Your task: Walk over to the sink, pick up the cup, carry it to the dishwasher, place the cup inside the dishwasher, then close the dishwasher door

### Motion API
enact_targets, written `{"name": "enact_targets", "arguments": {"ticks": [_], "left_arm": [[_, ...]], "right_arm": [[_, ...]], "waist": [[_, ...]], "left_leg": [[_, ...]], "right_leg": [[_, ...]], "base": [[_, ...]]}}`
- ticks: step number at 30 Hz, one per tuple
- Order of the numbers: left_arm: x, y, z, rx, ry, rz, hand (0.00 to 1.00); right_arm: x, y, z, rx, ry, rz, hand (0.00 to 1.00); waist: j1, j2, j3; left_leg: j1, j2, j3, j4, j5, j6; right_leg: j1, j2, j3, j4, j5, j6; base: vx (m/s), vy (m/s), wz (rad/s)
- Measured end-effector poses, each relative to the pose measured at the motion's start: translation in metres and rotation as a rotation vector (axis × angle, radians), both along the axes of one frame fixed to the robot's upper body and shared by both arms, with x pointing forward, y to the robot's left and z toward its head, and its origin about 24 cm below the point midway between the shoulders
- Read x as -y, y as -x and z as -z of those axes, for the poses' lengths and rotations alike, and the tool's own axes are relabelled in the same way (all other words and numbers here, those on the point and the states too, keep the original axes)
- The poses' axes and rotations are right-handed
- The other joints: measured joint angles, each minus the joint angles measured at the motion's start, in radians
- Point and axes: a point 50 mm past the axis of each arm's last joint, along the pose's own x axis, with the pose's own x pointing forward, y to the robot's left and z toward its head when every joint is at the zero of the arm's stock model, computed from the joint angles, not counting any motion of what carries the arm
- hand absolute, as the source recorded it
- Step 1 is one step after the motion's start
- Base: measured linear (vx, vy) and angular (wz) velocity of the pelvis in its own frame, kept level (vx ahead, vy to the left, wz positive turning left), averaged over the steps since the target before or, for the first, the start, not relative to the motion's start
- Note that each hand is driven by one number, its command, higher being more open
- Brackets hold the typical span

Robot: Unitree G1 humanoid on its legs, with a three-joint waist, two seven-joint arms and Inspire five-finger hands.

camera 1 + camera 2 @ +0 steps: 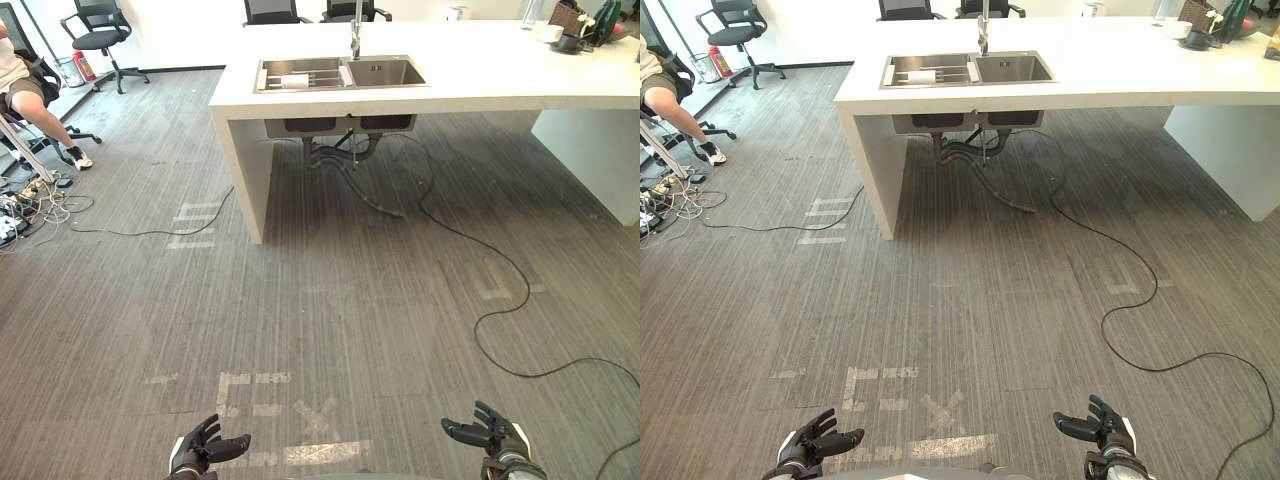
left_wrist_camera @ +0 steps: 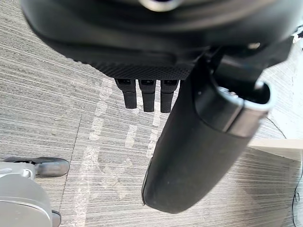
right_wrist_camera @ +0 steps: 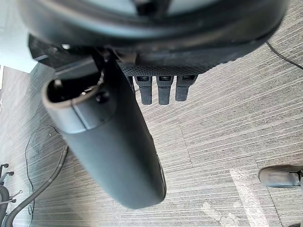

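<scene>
Standing well back from sink (image 1: pixel 385 72) with left hand (image 1: pixel 205 447) and right hand (image 1: pixel 490 432) hanging low, fingers loosely spread and gripping nothing, likely saving the grab until after walking over; spotting white cup (image 1: pixel 295 80) apparently lying sideways in left basin; reading no print anywhere, just floor tape marks (image 1: pixel 250 393).

The far counter (image 1: pixel 500 75) is a smooth white slab with a slight sheen, its sink (image 1: pixel 385 72) and tap (image 1: pixel 355 35) are bright brushed metal, and the floor (image 1: pixel 350 300) is grey, ribbed, matt carpet bearing worn pale tape marks (image 1: pixel 325 452).
</scene>
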Motion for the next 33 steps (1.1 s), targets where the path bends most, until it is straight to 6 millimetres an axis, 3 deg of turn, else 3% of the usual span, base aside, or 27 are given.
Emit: {"name": "enact_targets", "arguments": {"ticks": [8, 10, 11, 13, 14, 16, 18, 20, 22, 23, 24, 25, 26, 28, 29, 31, 33], "left_arm": [[0.008, -0.003, 0.0, 0.014, 0.017, 0.002, 0.9], [0.013, -0.006, 0.0, 0.029, 0.03, -0.003, 0.9], [0.013, -0.008, -0.001, 0.045, 0.038, -0.015, 0.9], [0.013, -0.013, -0.004, 0.069, 0.041, -0.026, 0.9], [0.011, -0.016, -0.006, 0.081, 0.03, -0.025, 0.9], [0.009, -0.019, -0.008, 0.099, 0.022, -0.044, 0.9], [0.008, -0.022, -0.01, 0.111, 0.024, -0.067, 0.9], [0.008, -0.028, -0.011, 0.124, 0.019, -0.069, 0.9], [0.008, -0.035, -0.013, 0.14, 0.014, -0.069, 0.9], [0.008, -0.036, -0.013, 0.143, 0.015, -0.068, 0.9], [0.012, -0.039, -0.013, 0.15, 0.027, -0.068, 0.9], [0.016, -0.04, -0.012, 0.151, 0.037, -0.073, 0.9], [0.019, -0.041, -0.013, 0.161, 0.048, -0.078, 0.9], [0.022, -0.042, -0.014, 0.176, 0.064, -0.089, 0.9], [0.026, -0.046, -0.017, 0.203, 0.071, -0.084, 0.9], [0.03, -0.052, -0.023, 0.246, 0.079, -0.084, 0.9], [0.029, -0.063, -0.035, 0.323, 0.079, -0.088, 0.9]], "right_arm": [[0.004, -0.008, -0.003, 0.025, 0.013, 0.035, 0.9], [0.007, -0.016, -0.007, 0.05, 0.024, 0.051, 0.9], [0.007, -0.022, -0.009, 0.065, 0.028, 0.053, 0.9], [0.008, -0.029, -0.011, 0.081, 0.035, 0.054, 0.9], [0.006, -0.033, -0.012, 0.086, 0.031, 0.047, 0.9], [0.005, -0.033, -0.011, 0.075, 0.026, 0.04, 0.9], [0.003, -0.036, -0.011, 0.076, 0.024, 0.029, 0.9], [0.003, -0.04, -0.012, 0.083, 0.023, 0.023, 0.9], [0.008, -0.037, -0.013, 0.072, 0.035, 0.025, 0.9], [0.01, -0.036, -0.014, 0.071, 0.043, 0.025, 0.9], [0.016, -0.038, -0.017, 0.075, 0.06, 0.025, 0.9], [0.017, -0.043, -0.02, 0.088, 0.069, 0.023, 0.9], [0.015, -0.039, -0.018, 0.079, 0.064, 0.024, 0.9], [0.01, -0.037, -0.016, 0.086, 0.047, 0.022, 0.9], [0.007, -0.041, -0.019, 0.119, 0.044, 0.024, 0.9], [0.005, -0.048, -0.024, 0.166, 0.037, 0.034, 0.9], [0.002, -0.053, -0.024, 0.177, 0.024, 0.035, 0.9]], "waist": [[0.003, 0.01, 0.004], [0.005, 0.018, 0.013], [0.005, 0.014, 0.025], [0.006, 0.014, 0.048], [0.003, 0.015, 0.062], [0.001, 0.017, 0.07], [-0.005, 0.03, 0.078], [-0.027, 0.052, 0.094], [-0.03, 0.038, 0.092], [-0.03, 0.036, 0.091], [-0.032, 0.046, 0.092], [-0.032, 0.048, 0.095], [-0.025, 0.049, 0.098], [-0.01, 0.039, 0.107], [0.006, 0.033, 0.109], [0.024, 0.027, 0.112], [0.055, 0.02, 0.118]], "left_leg": [[-0.046, 0.005, 0.009, 0.011, -0.015, 0.004], [-0.067, 0.006, 0.018, 0.053, -0.053, 0.009], [-0.08, 0.003, 0.025, 0.094, -0.085, 0.014], [-0.079, -0.004, 0.032, 0.149, -0.139, 0.036], [-0.063, -0.006, 0.029, 0.154, -0.15, 0.05], [-0.036, -0.001, 0.027, 0.153, -0.164, 0.039], [-0.012, 0.029, 0.021, 0.155, -0.188, 0.021], [0.021, 0.078, -0.005, 0.137, -0.203, -0.01], [0.065, 0.114, -0.033, 0.121, -0.231, -0.069], [0.07, 0.124, -0.043, 0.132, -0.241, -0.085], [0.052, 0.15, -0.053, 0.198, -0.246, -0.096], [-0.033, 0.189, -0.056, 0.454, -0.221, -0.11], [-0.137, 0.241, -0.053, 0.764, -0.158, -0.113], [-0.226, 0.306, 0.001, 1.031, -0.162, -0.107], [-0.293, 0.329, 0.043, 1.107, -0.163, -0.105], [-0.387, 0.328, 0.09, 1.105, -0.172, -0.091], [-0.486, 0.269, 0.147, 0.891, -0.188, -0.067]], "right_leg": [[-0.043, 0.004, 0.007, 0.003, -0.007, 0.007], [-0.087, 0.003, 0.016, 0.089, -0.059, 0.015], [-0.133, -0.008, 0.02, 0.202, -0.123, 0.031], [-0.227, -0.034, 0.006, 0.445, -0.199, 0.102], [-0.303, -0.054, -0.021, 0.595, -0.223, 0.109], [-0.361, -0.087, -0.063, 0.623, -0.25, 0.077], [-0.404, -0.093, -0.091, 0.54, -0.245, 0.079], [-0.433, -0.079, -0.106, 0.401, -0.192, 0.086], [-0.437, -0.082, -0.102, 0.295, 0.029, 0.078], [-0.442, -0.076, -0.106, 0.319, 0.057, 0.043], [-0.448, -0.06, -0.121, 0.374, 0.0, 0.018], [-0.393, -0.033, -0.139, 0.38, -0.056, -0.018], [-0.276, 0.005, -0.154, 0.313, -0.071, -0.036], [-0.125, 0.041, -0.15, 0.216, -0.078, -0.047], [-0.057, 0.051, -0.133, 0.165, -0.081, -0.052], [-0.003, 0.058, -0.109, 0.11, -0.084, -0.057], [0.067, 0.044, -0.073, 0.048, -0.093, -0.06]], "base": [[0.03, 0.0, -0.04], [0.06, 0.014, -0.13], [0.05, 0.015, -0.12], [0.08, 0.008, -0.12], [0.15, -0.013, -0.03], [0.23, -0.02, 0.03], [0.33, -0.061, 0.11], [0.43, -0.131, 0.33], [0.51, -0.221, 0.37], [0.53, -0.29, 0.29], [0.62, -0.381, 0.15], [0.84, -0.501, 0.2], [0.73, -0.426, 0.15], [0.53, -0.284, 0.0], [0.49, -0.237, -0.23], [0.37, -0.125, -0.28], [0.39, -0.013, -0.41]]}}
